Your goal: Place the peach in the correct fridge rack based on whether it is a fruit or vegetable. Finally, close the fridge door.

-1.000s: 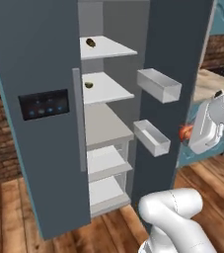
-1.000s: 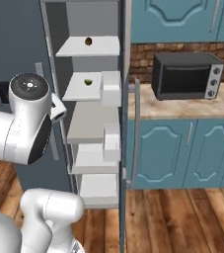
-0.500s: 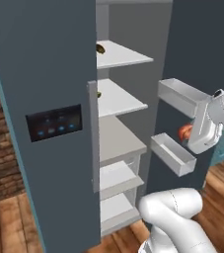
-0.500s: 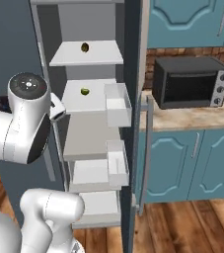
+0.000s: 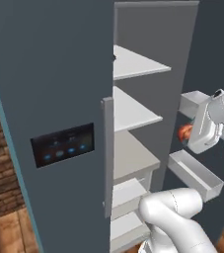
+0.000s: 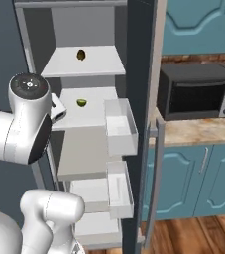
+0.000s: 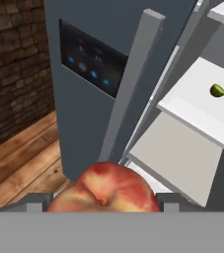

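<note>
Closed door: on your left, the door with the black blue-lit panel point(image 5: 63, 145) is shut, its handle point(image 5: 107, 157) beside the opening.
Fridge rack: the second white shelf point(image 6: 86, 113) carries a small green item point(image 6: 82, 103); a brownish one point(image 6: 81, 54) sits on the shelf above.
Peach: you see the peach point(image 7: 105, 191) pinched in the gripper point(image 5: 190, 133), in front of the open shelves and touching none.
Gripper: its fingers are closed on the fruit.
Fridge door: the fridge door point(image 6: 140, 99) stands open with two pale bins point(image 6: 117, 125).
Right: microwave point(image 6: 196, 91) on the counter.
</note>
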You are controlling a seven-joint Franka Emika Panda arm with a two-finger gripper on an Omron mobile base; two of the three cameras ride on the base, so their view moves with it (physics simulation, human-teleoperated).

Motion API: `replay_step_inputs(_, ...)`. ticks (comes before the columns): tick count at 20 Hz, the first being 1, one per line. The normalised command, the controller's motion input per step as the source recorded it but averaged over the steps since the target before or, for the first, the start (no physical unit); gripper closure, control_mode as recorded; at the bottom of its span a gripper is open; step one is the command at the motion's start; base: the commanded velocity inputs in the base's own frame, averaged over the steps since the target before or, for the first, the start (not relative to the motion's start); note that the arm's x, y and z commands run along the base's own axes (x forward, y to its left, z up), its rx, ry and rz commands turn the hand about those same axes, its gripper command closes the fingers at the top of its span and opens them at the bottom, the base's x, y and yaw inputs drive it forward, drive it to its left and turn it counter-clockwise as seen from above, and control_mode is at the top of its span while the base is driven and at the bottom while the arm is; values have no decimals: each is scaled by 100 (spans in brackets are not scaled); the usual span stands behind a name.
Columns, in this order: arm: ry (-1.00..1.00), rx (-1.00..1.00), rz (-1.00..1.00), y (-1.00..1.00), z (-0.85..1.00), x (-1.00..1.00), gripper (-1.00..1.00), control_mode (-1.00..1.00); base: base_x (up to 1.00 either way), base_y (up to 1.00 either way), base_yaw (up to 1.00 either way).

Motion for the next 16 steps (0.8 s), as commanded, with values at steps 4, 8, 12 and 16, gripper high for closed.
replay_step_inputs(4,0,0,0,0,0,0,100,100,54,-4,0)
replay_step_inputs(8,0,0,0,0,0,0,100,100,41,-28,0)
replay_step_inputs(12,0,0,0,0,0,0,100,100,33,-31,0)
replay_step_inputs(16,-5,0,0,-2,-6,32,100,-100,9,-5,0)
